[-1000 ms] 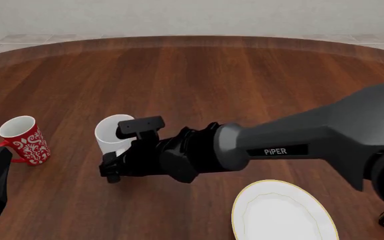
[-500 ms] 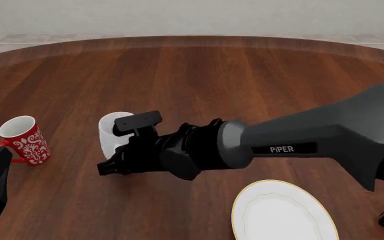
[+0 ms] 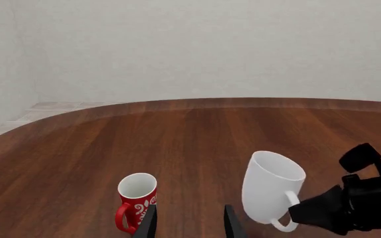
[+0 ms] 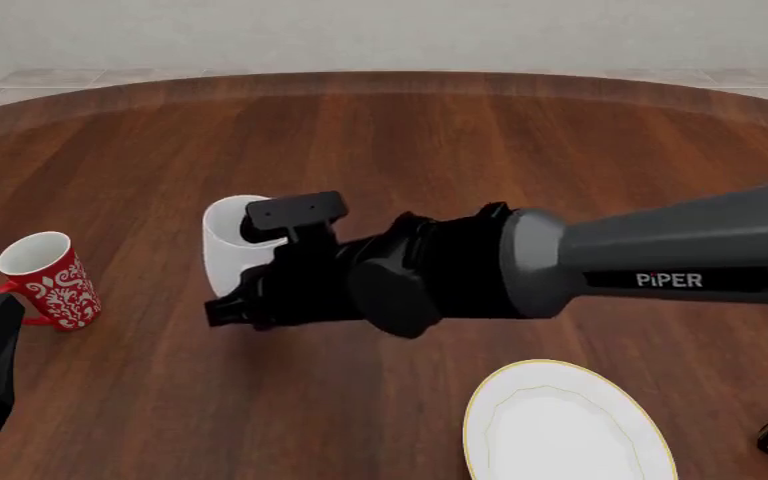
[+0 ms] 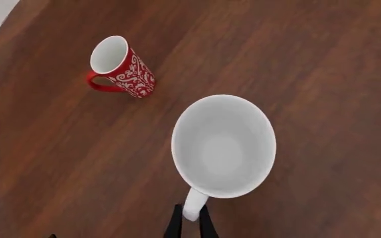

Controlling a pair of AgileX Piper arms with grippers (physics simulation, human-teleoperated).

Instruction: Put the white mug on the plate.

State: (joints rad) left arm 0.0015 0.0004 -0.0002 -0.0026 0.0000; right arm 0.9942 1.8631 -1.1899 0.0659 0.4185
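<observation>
I see the tall glossy white mug (image 3: 271,191) left of centre held above the brown wooden table (image 4: 398,150), tilted, mouth up, its long axis leaning toward the right and its loop handle pointing near-right. My right gripper (image 5: 190,221) is clamped on that handle, its fingers narrowly together around it. From the front my arm hides the mug's lower half. The round white gold-rimmed plate (image 4: 564,425) lies near-right, cut off. The left gripper (image 3: 189,223) hangs parted near the small red floral mug (image 4: 48,280).
</observation>
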